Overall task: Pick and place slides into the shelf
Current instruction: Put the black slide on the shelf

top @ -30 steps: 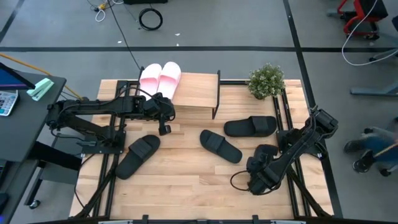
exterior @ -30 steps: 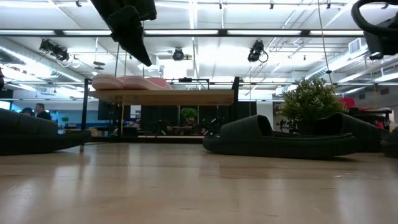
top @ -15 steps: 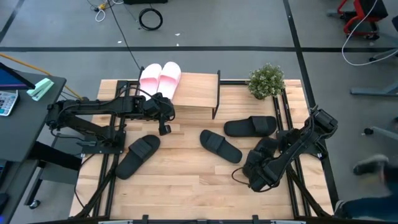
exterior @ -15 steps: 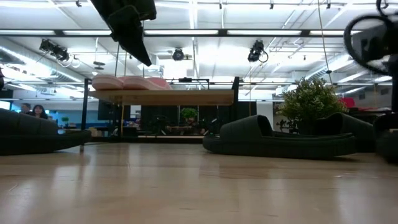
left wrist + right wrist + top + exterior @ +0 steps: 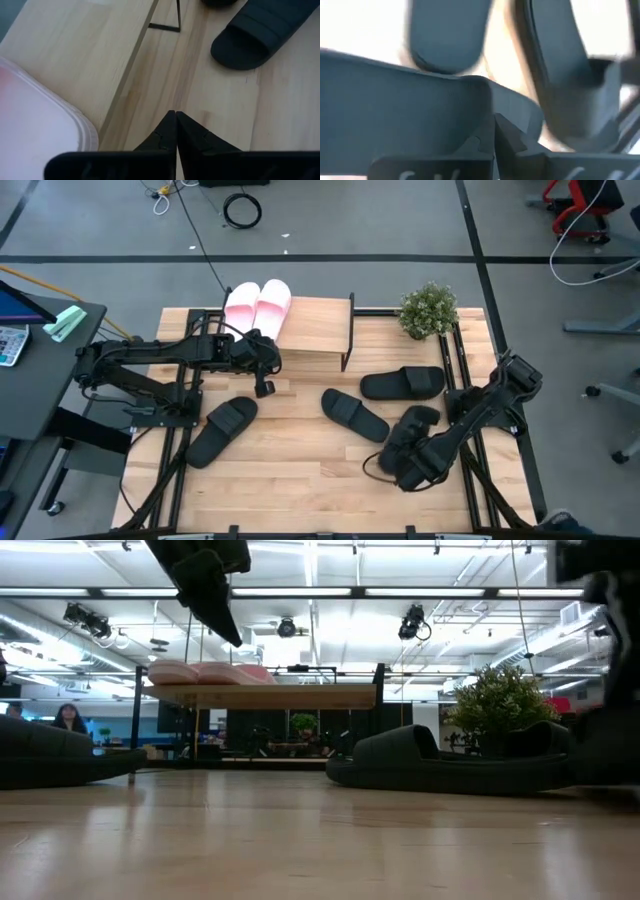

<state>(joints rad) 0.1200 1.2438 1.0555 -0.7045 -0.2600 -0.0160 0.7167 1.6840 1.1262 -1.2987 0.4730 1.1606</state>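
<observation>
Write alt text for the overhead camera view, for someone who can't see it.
Overhead view: the right gripper holds a black slide near the table's right side. Two pink slides sit on the shelf, with the left gripper beside it; three more black slides lie on the table.

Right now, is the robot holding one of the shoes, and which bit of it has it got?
Yes. The right pincer is shut on a black slide, gripping its wide strap. The left pincer is shut and holds nothing, beside the shelf.

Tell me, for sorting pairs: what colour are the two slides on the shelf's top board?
Pale pink slides, clearest in the high view.
</observation>
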